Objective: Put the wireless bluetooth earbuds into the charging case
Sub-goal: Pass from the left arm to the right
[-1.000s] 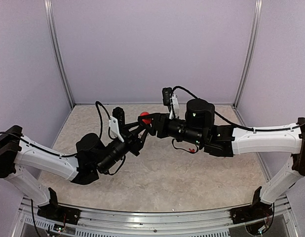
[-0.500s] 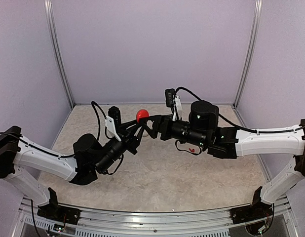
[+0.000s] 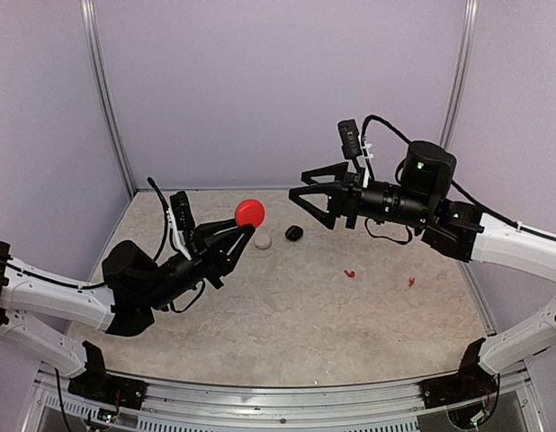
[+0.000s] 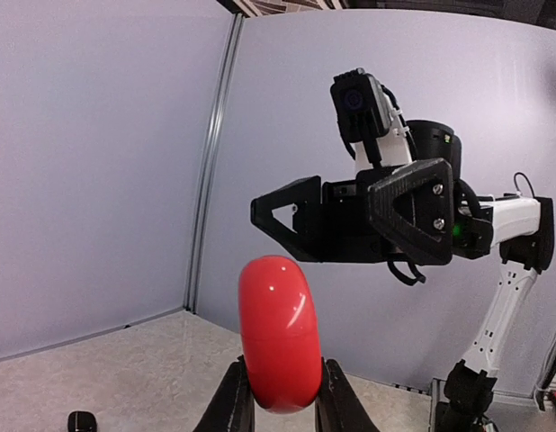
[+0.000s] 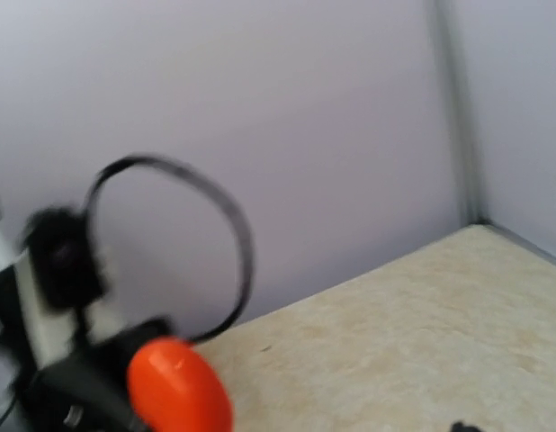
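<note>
Red rounded plastic charging case (image 3: 250, 212) is pinched aloft in the left pincer (image 3: 244, 232). The right pincer (image 3: 299, 189) hangs wide, holding nothing. Two tiny red stemmed earbuds (image 3: 349, 273) lie on the mottled beige worktop (image 3: 287, 315).

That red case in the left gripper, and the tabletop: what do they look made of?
The red rounded case looks like glossy hard plastic: crisp light spots on a smooth shell. The beige mottled tabletop looks matte, perhaps stone-pattern laminate or vinyl: no glare; I cannot tell which.
</note>
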`<act>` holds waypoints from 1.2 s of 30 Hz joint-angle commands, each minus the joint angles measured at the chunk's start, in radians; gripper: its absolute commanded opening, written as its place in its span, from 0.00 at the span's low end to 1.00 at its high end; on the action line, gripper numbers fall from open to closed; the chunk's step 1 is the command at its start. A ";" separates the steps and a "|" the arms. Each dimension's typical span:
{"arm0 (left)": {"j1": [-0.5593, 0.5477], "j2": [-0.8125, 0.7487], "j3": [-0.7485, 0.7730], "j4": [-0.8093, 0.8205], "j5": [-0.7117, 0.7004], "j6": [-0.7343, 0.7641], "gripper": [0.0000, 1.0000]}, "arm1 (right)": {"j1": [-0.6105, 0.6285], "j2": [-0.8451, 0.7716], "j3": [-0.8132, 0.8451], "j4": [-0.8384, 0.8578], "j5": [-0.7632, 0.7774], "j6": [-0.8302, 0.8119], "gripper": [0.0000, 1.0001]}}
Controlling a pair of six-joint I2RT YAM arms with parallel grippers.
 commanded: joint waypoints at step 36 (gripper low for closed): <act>0.028 -0.017 0.074 -0.118 0.371 -0.050 0.27 | 0.074 0.169 0.253 -0.355 -0.420 -0.236 0.19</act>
